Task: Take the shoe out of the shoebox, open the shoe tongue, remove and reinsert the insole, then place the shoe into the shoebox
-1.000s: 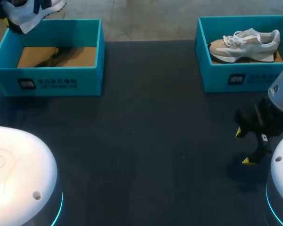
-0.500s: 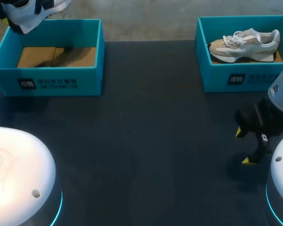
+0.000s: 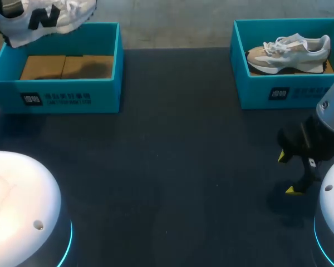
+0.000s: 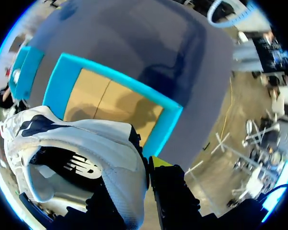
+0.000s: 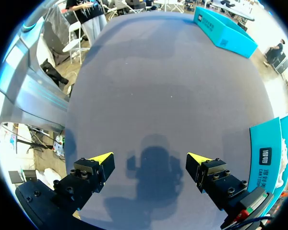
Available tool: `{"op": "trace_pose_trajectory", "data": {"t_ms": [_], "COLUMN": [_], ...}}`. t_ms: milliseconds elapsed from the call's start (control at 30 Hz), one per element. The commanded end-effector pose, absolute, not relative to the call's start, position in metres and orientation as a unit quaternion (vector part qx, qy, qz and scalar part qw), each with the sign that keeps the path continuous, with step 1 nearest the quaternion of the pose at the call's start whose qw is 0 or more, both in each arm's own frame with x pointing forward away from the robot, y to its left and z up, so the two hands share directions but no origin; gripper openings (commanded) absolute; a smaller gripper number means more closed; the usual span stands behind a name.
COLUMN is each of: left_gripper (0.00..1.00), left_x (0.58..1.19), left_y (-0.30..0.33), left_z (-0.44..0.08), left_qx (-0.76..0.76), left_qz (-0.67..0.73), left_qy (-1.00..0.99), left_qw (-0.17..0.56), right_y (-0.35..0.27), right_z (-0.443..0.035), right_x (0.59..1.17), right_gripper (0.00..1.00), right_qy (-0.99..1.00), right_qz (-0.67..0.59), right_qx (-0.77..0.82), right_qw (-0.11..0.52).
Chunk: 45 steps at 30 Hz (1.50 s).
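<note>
left claw with white shoe above left shoebox

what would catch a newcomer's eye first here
A white and black shoe hangs in the left gripper above the empty left shoebox at the far left of the table. Opposite, a beige shoe lies in the right shoebox, with the open right gripper nearer.

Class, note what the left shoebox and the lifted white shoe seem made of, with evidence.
Left shoebox: likely cardboard, with matte teal walls and bare brown flaps inside. Lifted white shoe: probably synthetic or leather, with smooth panels and black trim; exact material unclear.
</note>
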<state>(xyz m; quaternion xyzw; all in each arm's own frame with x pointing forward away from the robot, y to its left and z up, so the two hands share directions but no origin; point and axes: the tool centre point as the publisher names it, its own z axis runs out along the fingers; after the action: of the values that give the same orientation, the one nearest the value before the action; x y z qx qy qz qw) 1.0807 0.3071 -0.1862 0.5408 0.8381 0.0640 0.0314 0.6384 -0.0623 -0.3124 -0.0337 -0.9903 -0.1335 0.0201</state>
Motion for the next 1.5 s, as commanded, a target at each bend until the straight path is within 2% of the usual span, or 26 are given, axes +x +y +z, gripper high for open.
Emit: {"op": "trace_pose_trajectory", "data": {"t_ms": [33,133,1500], "left_gripper": [0.00,0.00,0.00], "left_x": [1.073,1.080,1.110], "left_y": [0.312,0.320,0.312], "left_z": [-0.189,-0.191,-0.196], "left_qx": [0.609,0.607,0.660], "left_qz": [0.068,0.101,0.114], "left_qy": [0.790,0.787,0.742], "left_qw": [0.038,0.031,0.020], "right_y": [-0.062,-0.062,-0.062], "right_z": [-0.313,-0.313,-0.313], "right_x": [0.637,0.637,0.637], "right_gripper": [1.00,1.00,1.00], "right_qy": [-0.990,-0.990,-0.990], "right_qz": [-0.133,-0.133,-0.133], "right_qx": [-0.034,-0.034,-0.034], "right_qw": [0.019,0.019,0.019]}}
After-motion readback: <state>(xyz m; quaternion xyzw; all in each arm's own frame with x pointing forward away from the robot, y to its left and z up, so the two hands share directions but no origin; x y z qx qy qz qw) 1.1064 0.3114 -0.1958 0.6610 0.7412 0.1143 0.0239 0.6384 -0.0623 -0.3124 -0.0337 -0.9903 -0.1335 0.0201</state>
